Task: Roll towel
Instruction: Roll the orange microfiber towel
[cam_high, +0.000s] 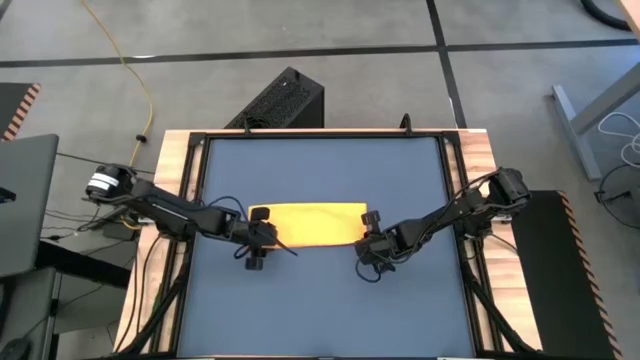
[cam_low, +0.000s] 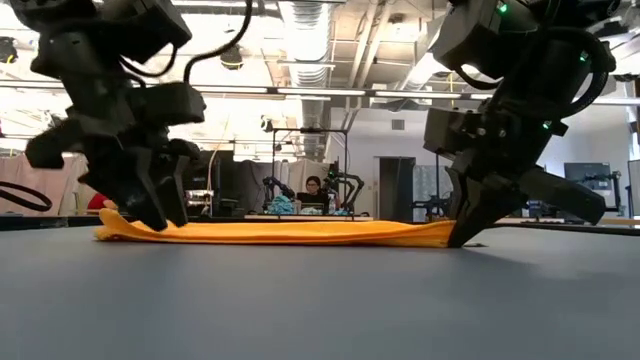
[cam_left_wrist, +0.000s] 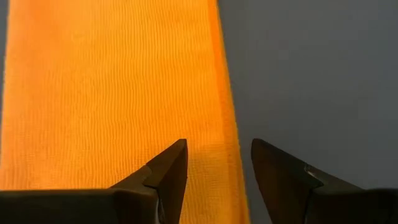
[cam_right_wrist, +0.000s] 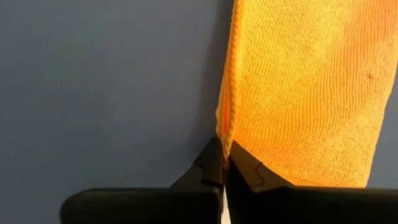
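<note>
1. Yellow-orange soft cloth, the towel (cam_high: 312, 223), lies folded into a flat strip mid-surface; we judge it light, limp, easy to bunch.
2. Our left hand (cam_left_wrist: 217, 171) stands wide, straddling the strip's long edge at its left end.
3. Our right hand (cam_right_wrist: 224, 163) is pinched on the edge at the right-end corner, which we judge the best hold.
4. The surface (cam_high: 320, 310) is matte blue-grey; beyond it, a bright workshop with a seated person (cam_low: 315, 190).

Blue-grey tabletop (cam_high: 320, 290) in a wooden frame (cam_high: 175, 150), black box (cam_high: 280, 100) on the floor beyond it, yellow cable (cam_high: 135, 70) across the floor, seated person (cam_low: 316, 190) far behind
</note>
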